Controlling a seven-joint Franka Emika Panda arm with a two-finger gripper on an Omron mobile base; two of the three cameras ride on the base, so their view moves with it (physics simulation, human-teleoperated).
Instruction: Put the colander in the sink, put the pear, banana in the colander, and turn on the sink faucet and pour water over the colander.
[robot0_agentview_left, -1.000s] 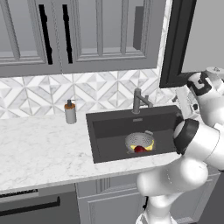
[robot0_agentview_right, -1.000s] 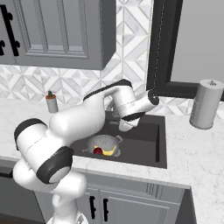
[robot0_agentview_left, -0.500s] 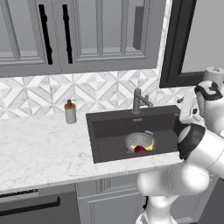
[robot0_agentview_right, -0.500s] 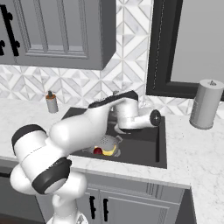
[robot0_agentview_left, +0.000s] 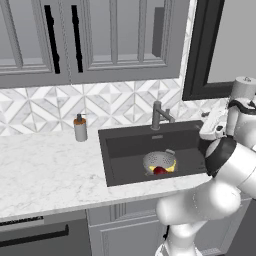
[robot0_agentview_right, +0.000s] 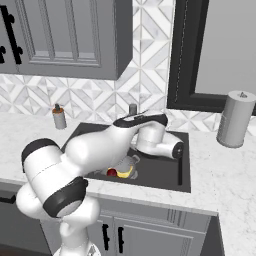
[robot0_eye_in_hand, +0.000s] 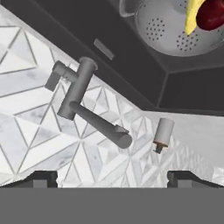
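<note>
Gripper (robot0_eye_in_hand: 112, 177) tips stand wide apart at the bottom of the hand view, with nothing between them, aimed at the faucet (robot0_eye_in_hand: 85, 103) in the middle left of that frame.

Colander (robot0_agentview_left: 160, 162) sits in the sink (robot0_agentview_left: 125, 165) at the centre of the left base view, with the pear (robot0_agentview_left: 159, 170) and banana (robot0_agentview_left: 170, 169) inside it, so placing looks done. The step in hand seems to be the faucet. The next move calls for reaching its small lever, upper left in the hand view, and pushing it. The spout angles out over the basin, but whether it points over the colander I cannot tell; it may need swinging.

Counter (robot0_agentview_left: 45, 175) of pale marble fills the lower left of the left base view, and a soap bottle (robot0_agentview_left: 80, 128) stands at its back edge. A paper roll (robot0_agentview_right: 235, 119) stands at the right of the right base view. Behind are a patterned tile wall, grey cabinets (robot0_agentview_left: 90, 40) along the top, and a dark window frame (robot0_agentview_left: 200, 50) at upper right.
</note>
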